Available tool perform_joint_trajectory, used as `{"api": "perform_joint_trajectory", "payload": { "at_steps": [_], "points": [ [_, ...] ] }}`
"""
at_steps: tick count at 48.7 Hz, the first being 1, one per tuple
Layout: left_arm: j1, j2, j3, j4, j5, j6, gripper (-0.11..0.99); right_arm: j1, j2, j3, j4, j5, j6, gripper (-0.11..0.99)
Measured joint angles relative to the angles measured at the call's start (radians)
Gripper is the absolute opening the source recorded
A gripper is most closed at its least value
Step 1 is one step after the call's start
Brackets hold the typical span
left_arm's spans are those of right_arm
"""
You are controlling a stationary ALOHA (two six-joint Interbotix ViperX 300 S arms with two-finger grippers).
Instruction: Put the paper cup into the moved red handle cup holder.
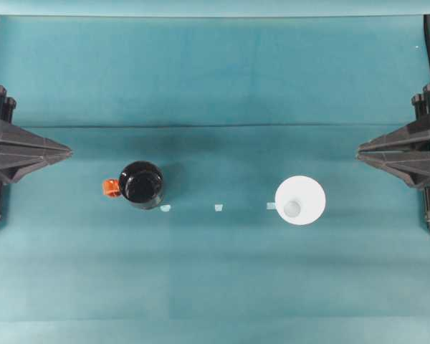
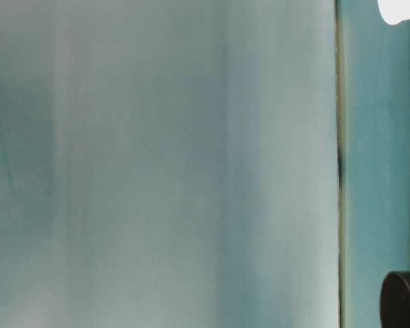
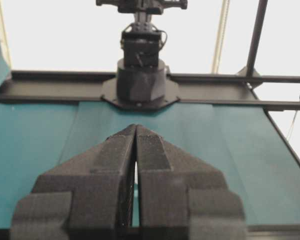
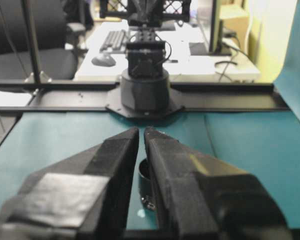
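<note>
Closed left claw and slightly open right claw face overhead's paper cup (image 1: 299, 201) and red handle cup holder (image 1: 141, 184).

Teal cloth (image 1: 222, 79) covers the table, creased in a line across its width; three small pale tape marks (image 1: 218, 208) sit mid-table; black frame rails (image 4: 225, 95) edge the far side; beyond, a desk (image 4: 190, 55) with keyboard (image 4: 113, 40) and mouse (image 4: 103, 60); black office chair (image 4: 20, 55) nearby; bright white light (image 3: 55, 35) behind the opposite rail.
</note>
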Motion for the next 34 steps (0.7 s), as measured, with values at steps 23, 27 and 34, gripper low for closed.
{"api": "perform_joint_trajectory", "payload": {
  "at_steps": [23,27,34],
  "points": [
    [0.0,0.218,-0.21,0.006,0.595,-0.084,0.02,0.0,-0.021,-0.017,0.023,0.236,0.06,-0.1],
    [-0.002,0.253,-0.227,0.006,0.653,-0.086,0.02,0.002,-0.028,-0.017,0.023,0.278,0.066,-0.1],
    [0.002,0.319,-0.252,0.008,0.718,-0.084,0.02,0.002,-0.034,-0.018,0.025,0.322,0.069,-0.1]
  ]
}}
